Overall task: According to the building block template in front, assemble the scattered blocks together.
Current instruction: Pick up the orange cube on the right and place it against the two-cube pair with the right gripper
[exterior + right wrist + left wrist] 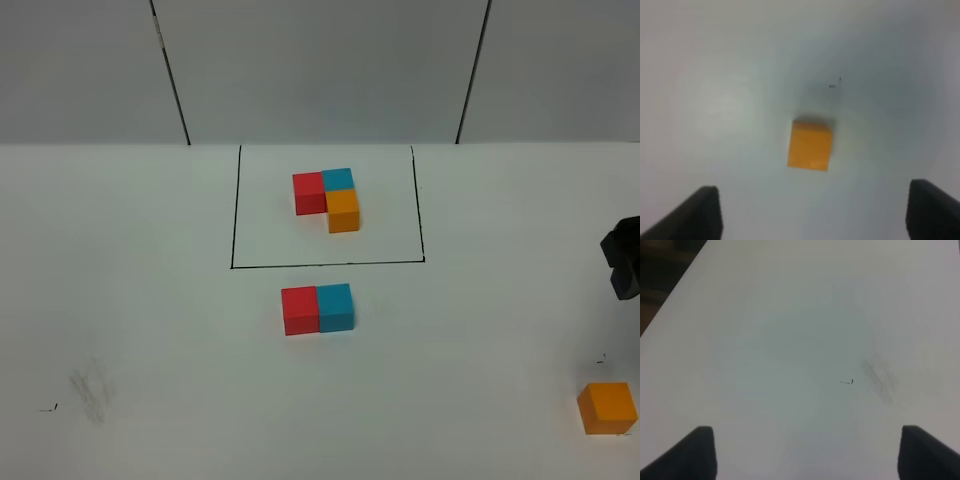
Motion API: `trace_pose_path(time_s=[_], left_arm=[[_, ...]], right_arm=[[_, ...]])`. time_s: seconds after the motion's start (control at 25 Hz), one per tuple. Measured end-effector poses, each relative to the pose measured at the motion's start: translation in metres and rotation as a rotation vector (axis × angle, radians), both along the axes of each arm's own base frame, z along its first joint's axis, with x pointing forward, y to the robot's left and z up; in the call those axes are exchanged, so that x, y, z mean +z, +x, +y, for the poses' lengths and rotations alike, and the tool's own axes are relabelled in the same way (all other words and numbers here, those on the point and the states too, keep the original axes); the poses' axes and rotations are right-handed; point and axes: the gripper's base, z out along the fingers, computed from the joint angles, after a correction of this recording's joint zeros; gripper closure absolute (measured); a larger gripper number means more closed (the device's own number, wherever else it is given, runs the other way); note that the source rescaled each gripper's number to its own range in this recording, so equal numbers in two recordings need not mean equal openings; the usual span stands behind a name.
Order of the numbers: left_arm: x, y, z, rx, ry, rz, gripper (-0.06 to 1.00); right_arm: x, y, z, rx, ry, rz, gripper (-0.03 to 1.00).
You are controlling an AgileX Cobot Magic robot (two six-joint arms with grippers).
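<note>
Nearest, by the right edge of the surface (150,300), the orange block (810,145) is found alone, well apart from the other two. It is faced by the right gripper (812,200), whose jaws are spread wide with nothing between them; the block lies ahead of them, not yet gripped. On the near left, the left gripper (807,440) is held open and empty over bare surface, where only a grey smudge (879,376) and a small pen mark (847,382) are seen. Farther in, the red block (299,311) and the teal-blue block (336,307) are set touching side by side, red on the left, as in the far row of the template (327,198), which is enclosed beyond them by the black drawn rectangle (232,210). Two of three blocks are judged placed; the orange one remains to be brought against the near face of the teal-blue block. No obstacle is seen across that stretch of surface.
</note>
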Motion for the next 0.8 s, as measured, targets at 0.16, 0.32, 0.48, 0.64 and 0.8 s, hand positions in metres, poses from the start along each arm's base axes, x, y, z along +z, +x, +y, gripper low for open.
trace_pose_path(time_s=[0.16,0.32,0.48,0.64,0.8], left_arm=[[0.000,0.000,0.000,0.000,0.000,0.000,0.21],[0.000,0.000,0.000,0.000,0.000,0.000,0.21],[0.000,0.000,0.000,0.000,0.000,0.000,0.21],[0.000,0.000,0.000,0.000,0.000,0.000,0.21],[0.000,0.000,0.000,0.000,0.000,0.000,0.21]], right_arm=[[-0.018,-0.006,-0.003,-0.014,0.003,0.067,0.28],[-0.038,-0.014,-0.006,-0.018,-0.029,0.137,0.28],[-0.059,-0.020,-0.006,-0.029,-0.017,0.157,0.28],[-0.080,-0.025,-0.006,-0.032,-0.010,0.144,0.28],[-0.090,-0.026,-0.005,-0.034,0.001,0.114,0.28]])
